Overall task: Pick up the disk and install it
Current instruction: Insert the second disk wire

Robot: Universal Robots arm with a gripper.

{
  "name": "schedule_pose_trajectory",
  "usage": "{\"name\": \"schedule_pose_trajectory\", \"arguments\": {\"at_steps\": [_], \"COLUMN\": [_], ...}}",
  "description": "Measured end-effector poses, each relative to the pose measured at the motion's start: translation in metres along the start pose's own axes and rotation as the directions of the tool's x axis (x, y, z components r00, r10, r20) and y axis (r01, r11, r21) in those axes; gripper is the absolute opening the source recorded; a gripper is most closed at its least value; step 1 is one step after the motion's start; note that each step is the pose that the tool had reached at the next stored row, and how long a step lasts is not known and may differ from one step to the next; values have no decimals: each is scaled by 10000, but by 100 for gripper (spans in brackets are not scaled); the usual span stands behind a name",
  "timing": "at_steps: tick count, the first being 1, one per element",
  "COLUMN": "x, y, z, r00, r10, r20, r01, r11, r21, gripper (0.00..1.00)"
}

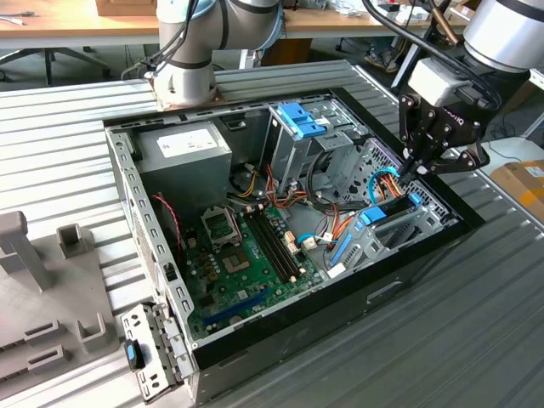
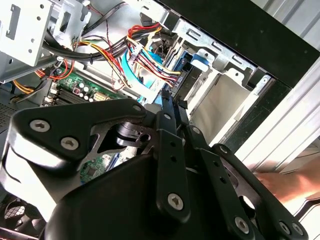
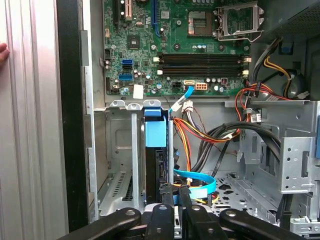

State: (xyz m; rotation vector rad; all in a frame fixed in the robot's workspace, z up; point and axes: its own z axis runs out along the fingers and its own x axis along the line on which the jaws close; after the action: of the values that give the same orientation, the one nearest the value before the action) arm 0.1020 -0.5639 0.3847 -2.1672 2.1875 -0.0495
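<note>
The black gripper (image 1: pixel 422 163) hangs over the open computer case's (image 1: pixel 340 293) drive bay on the exterior view's right, fingers clenched on the flat black blue-railed disk (image 3: pixel 154 165), which stands on edge in its slot (long axis pointing away from the fingertips, toward the green motherboard (image 3: pixel 175 45)).

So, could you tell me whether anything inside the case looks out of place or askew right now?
Nothing stands out. The disk stands on edge in its metal bay, with the gripper at its end and cables bundled beside it.

The disk (image 3: pixel 155 165) is half hidden in its bay; end effector (image 3: pixel 172 200) fingertips obscured
</note>
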Motion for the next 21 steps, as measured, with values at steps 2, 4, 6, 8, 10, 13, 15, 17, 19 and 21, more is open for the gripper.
{"name": "schedule_pose_trajectory", "arguments": {"at_steps": [2, 4, 6, 8, 10, 13, 15, 17, 19, 21], "x": [0, 0, 0, 1, 3, 24, 52, 53, 56, 71], "y": [0, 0, 0, 0, 0, 0, 1, 2, 4, 5], "z": [0, 1, 1, 3, 1, 6, 32, 49, 54, 56], "r00": [10000, 10000, 10000, 10000, 9993, 9990, 9988, 9974, 9965, 9965], "r10": [0, 0, 0, 2, 25, 39, 184, 596, 724, 725], "r20": [0, 0, 0, 35, 380, 453, 448, 416, 413, 425], "r01": [0, 0, 0, -2, -25, -39, -184, -596, -725, -727], "r11": [10000, 10000, 10000, 10000, 10000, 10000, 9998, 9982, 9974, 9974], "r21": [0, 0, 0, -1, -4, -5, -1, 8, 11, 10], "gripper": [16, 16, 16, 16, 16, 16, 16, 16, 16, 16]}}
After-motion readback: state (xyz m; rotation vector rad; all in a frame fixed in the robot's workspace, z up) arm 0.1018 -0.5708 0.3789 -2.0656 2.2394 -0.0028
